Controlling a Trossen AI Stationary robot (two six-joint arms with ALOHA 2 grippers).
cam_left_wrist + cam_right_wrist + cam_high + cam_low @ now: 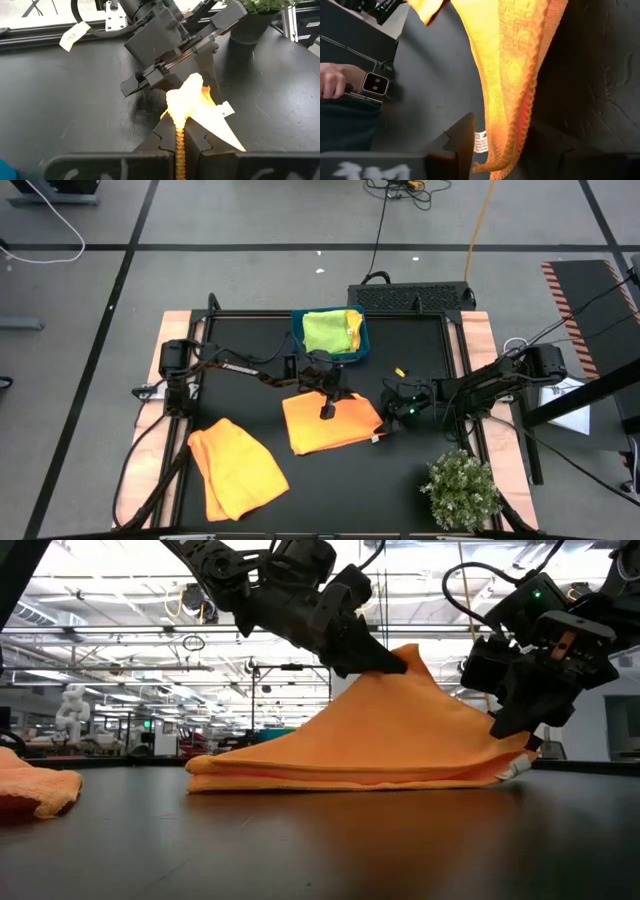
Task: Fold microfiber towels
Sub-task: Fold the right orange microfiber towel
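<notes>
Left gripper (395, 660) pinches the soft, floppy orange towel (330, 422) mid-table, tenting it up, right gripper (520, 735) half-open straddling its right edge — light cloth, best taken by corners

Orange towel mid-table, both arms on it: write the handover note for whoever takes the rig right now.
Left gripper: shut on the folded orange microfiber towel at table centre, pinching a raised peak.
Right gripper: at that towel's tagged right edge; grip unclear.
Done: lime green towel on a pale yellow towel, both in the teal rectangular tray at the back edge.
Left: finish this fold and stow it; second orange towel lies fairly flat, front left, untouched.
</notes>
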